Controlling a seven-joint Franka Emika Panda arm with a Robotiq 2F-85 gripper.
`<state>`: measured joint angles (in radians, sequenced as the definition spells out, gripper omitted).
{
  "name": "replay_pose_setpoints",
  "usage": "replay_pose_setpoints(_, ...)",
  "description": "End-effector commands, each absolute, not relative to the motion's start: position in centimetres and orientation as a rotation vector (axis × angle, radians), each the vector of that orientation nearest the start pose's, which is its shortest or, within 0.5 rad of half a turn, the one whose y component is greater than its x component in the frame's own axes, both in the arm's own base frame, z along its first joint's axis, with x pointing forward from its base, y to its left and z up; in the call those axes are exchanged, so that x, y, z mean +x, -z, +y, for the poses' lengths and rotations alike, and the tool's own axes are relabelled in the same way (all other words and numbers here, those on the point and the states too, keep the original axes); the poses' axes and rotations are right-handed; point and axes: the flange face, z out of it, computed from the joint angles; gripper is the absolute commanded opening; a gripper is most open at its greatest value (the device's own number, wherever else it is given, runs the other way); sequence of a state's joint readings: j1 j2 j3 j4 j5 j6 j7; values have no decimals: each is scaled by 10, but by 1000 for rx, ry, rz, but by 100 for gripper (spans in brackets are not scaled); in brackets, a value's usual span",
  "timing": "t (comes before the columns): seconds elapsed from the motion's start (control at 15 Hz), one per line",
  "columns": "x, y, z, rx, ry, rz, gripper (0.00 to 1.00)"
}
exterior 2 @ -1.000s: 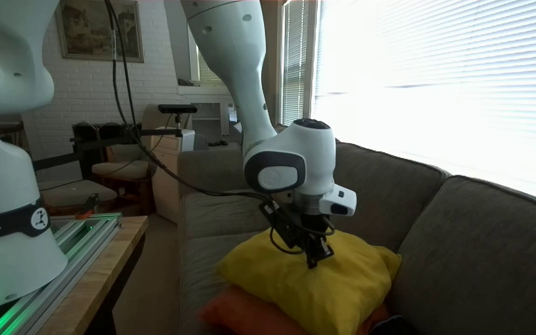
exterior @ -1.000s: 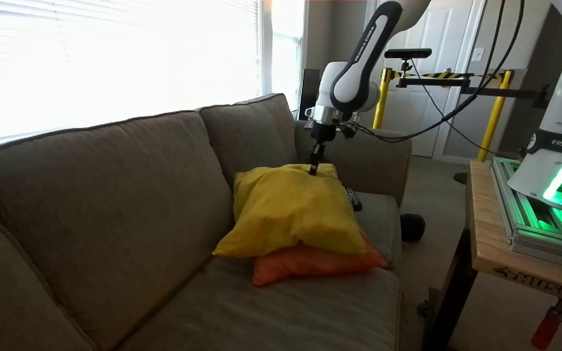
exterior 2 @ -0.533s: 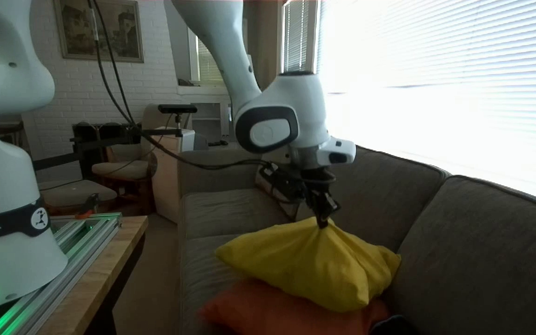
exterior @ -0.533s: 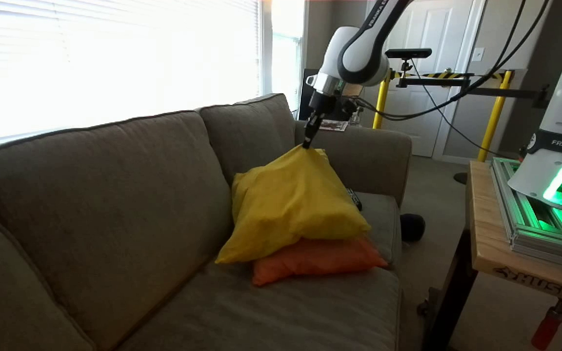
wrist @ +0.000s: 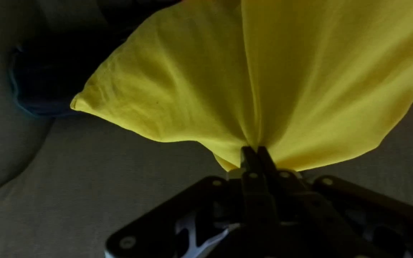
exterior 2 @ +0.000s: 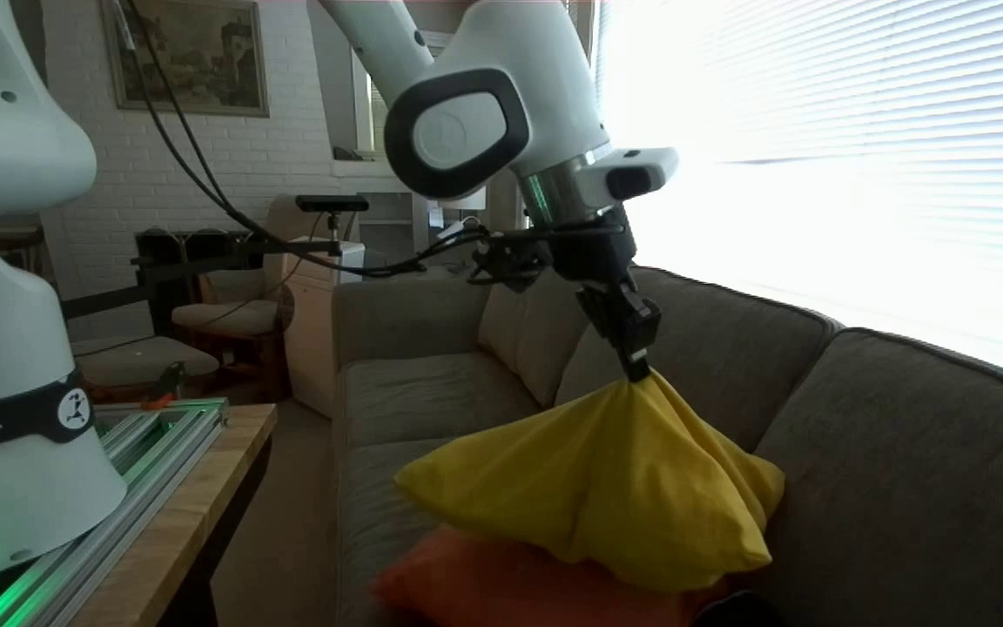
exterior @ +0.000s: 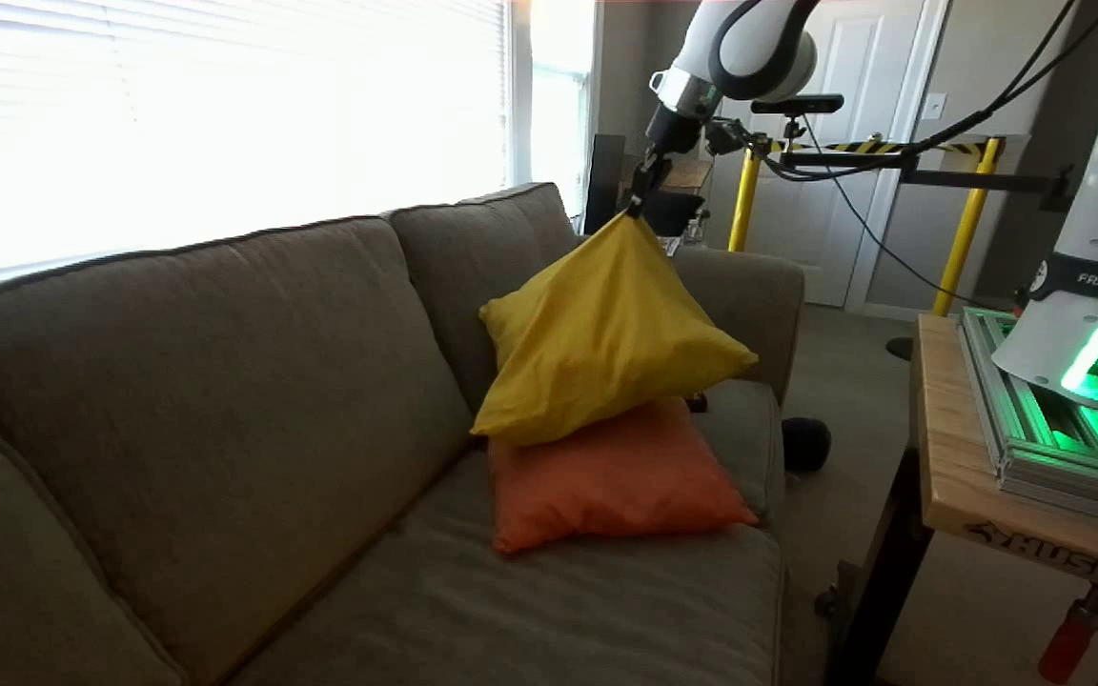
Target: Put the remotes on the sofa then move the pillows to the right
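Note:
My gripper (exterior: pixel 635 211) is shut on a pinched fold of the yellow pillow (exterior: pixel 606 343) and holds it up by that fold. In the wrist view, the fabric gathers between the fingertips of the gripper (wrist: pixel 255 148). The yellow pillow also hangs from the gripper in an exterior view (exterior 2: pixel 615 488), above the orange-red pillow (exterior 2: pixel 501 579). The orange-red pillow (exterior: pixel 616 476) lies on the seat of the sofa (exterior: pixel 225 381). Whether the two pillows touch I cannot tell. The dark end of a remote (exterior: pixel 697 402) shows behind the yellow pillow's lower edge. Other remotes are hidden or out of view.
A sofa armrest (exterior: pixel 749 295) stands behind the yellow pillow. A dark bundle with a blue edge (wrist: pixel 45 79) lies beside the pillow in the wrist view. A wooden table (exterior: pixel 935 448) bears the arm's base. The arm's cables (exterior 2: pixel 266 235) hang loosely.
The gripper has risen from the pillow's surface, lifting the yellow pillow by a fold. In the last half second the pillow rose further and shifted toward the armrest, uncovering more of the orange-red pillow.

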<state>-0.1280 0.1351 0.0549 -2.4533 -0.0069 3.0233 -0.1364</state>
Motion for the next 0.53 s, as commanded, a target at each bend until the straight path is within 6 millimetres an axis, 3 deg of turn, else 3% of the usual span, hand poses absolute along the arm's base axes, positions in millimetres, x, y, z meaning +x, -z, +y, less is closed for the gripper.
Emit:
replay_pose_setpoints(0.0,483,-323,-91,-3158,745,121,0)
replay_pose_setpoints(0.27,457,-334,-151,-3221,758,372,0)
replay_pose_setpoints(0.47,446,-339,-178,-3254,756,564,0)
